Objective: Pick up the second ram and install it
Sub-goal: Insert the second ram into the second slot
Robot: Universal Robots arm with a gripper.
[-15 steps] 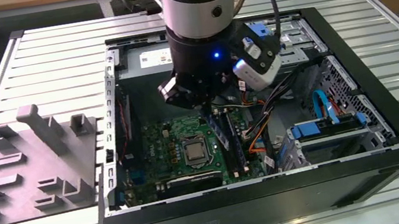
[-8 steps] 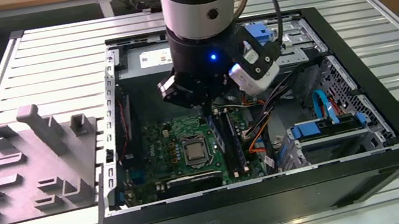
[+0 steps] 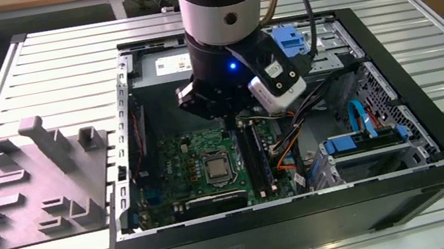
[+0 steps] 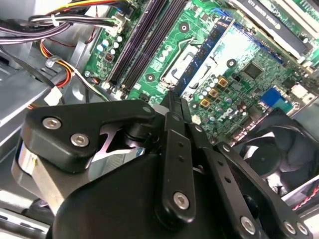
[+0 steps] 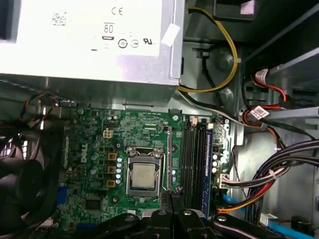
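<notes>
My gripper (image 3: 229, 123) is down inside the open computer case, just above the green motherboard (image 3: 183, 164). In the second wrist view the fingertips of the gripper (image 4: 174, 97) are shut on the second ram (image 4: 202, 52), a narrow blue stick seen edge-on and reaching out over the silver processor socket (image 4: 182, 59). The dark memory slots (image 4: 142, 42) run alongside it, a short way off. In the first wrist view the gripper (image 5: 172, 196) sits beside these slots (image 5: 192, 159), and another blue stick (image 5: 207, 159) stands seated in the outer slot.
The grey fixture tray (image 3: 31, 188) lies on the slatted table at the exterior view's left. Cable bundles (image 5: 279, 164) crowd the case beside the slots. A power supply (image 5: 89, 40), a black fan (image 4: 274, 154) and blue drive bays (image 3: 367, 138) sit around the board.
</notes>
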